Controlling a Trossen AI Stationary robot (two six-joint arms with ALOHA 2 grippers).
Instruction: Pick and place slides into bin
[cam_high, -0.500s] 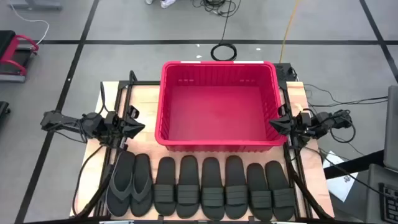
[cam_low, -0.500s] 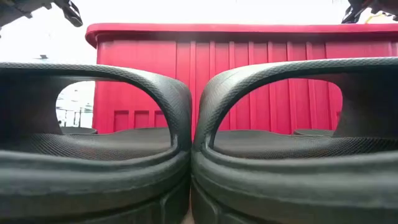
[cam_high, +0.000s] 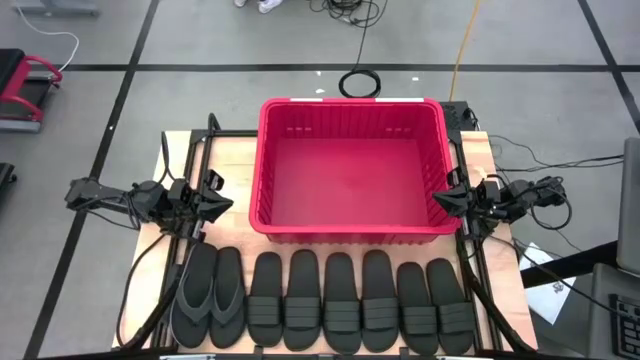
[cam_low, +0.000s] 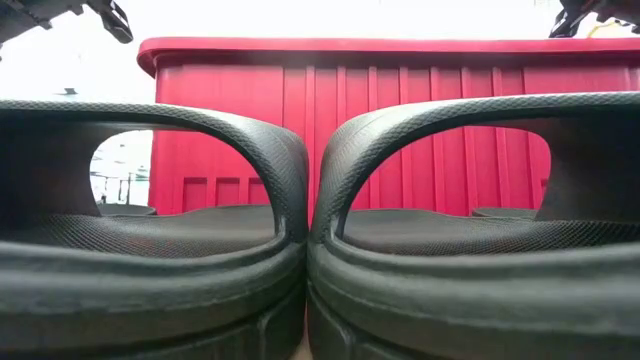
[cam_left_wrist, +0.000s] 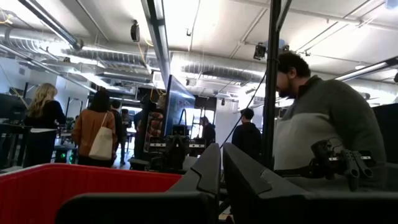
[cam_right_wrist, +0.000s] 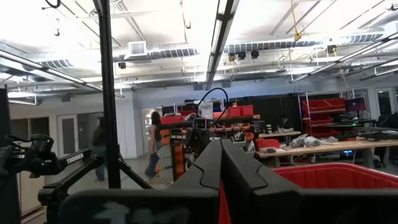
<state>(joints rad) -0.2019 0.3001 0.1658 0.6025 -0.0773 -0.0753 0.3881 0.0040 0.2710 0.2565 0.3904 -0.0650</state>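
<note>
Nothing has moved in the last half second: my left claw (cam_high: 222, 203) stays pressed together beside the bin's (cam_high: 350, 232) left wall, and my right claw (cam_high: 440, 199) stays pressed together at its right wall, both empty. All eight slides (cam_high: 322, 301) lie in a row on the tabletop (cam_high: 232, 158) just in front of the empty bin, so I judge the picking has not begun.

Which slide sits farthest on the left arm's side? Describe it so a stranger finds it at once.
Start at the red bin mid-table; a row of black slides lies along its near wall. Take the end one below the left gripper. Unlike the ribbed-strap slides, it is a greyer thong flip-flop.
</note>
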